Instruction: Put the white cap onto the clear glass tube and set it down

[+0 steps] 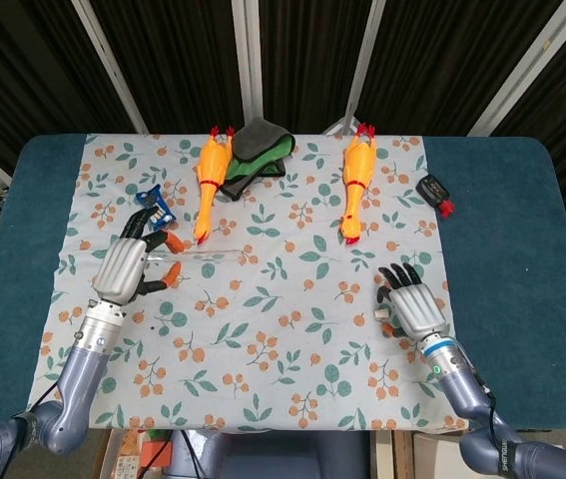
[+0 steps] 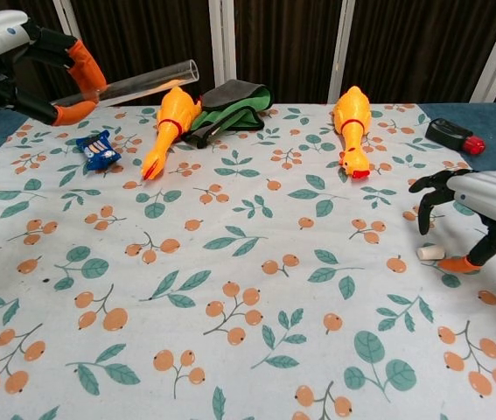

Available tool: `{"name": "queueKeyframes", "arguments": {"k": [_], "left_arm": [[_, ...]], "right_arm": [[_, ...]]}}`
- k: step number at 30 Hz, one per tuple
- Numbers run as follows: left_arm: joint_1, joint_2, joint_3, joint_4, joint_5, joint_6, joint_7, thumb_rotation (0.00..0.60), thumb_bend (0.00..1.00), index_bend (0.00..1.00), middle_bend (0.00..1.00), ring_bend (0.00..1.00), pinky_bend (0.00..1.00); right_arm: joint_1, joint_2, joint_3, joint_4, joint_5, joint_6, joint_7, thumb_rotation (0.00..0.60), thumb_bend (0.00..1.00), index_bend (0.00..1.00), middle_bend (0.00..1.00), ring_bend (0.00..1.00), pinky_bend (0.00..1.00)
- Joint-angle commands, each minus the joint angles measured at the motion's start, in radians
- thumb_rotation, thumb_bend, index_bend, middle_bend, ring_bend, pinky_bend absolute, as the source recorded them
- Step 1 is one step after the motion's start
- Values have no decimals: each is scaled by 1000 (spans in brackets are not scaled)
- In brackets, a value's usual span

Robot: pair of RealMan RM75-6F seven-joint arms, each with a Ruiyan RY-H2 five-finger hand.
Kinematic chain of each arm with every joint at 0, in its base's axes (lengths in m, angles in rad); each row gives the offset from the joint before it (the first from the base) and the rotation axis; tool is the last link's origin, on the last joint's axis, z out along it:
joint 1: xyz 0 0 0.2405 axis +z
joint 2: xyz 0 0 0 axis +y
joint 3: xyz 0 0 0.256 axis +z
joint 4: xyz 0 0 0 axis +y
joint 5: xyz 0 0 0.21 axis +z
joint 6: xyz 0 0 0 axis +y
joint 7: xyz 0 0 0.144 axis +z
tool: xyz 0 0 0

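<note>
Just beside the white cap (image 2: 430, 252), the right hand (image 2: 473, 199) hovers, fingers spread, holding nothing. The left hand (image 2: 33, 66) grips the clear glass tube (image 2: 134, 84).

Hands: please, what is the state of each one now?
Left hand: holding the tube.
Right hand: open, above the cap.

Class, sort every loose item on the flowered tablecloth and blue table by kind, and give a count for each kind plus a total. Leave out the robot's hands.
Rubber chickens: 2
Clear glass tube: 1
White cap: 1
Blue snack packet: 1
Folded grey-green cloth: 1
Small black and red device: 1
Total: 7
</note>
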Motion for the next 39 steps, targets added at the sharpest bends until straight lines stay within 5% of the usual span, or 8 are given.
{"name": "queueKeyframes", "arguments": {"k": [1,39], "left_arm": [[-2,3,-2,0,-1,-2,2,600,706,604,617,67,0],[-10,7,6,8,0,-8,-10,600,707,604,618,67,0]], "right_arm": [[5,-9,0,13,12,-5,0,600,293,471,137,9,0],[24,-44,-22,64,59,9,-26,600,359,540,152,16,6]]}}
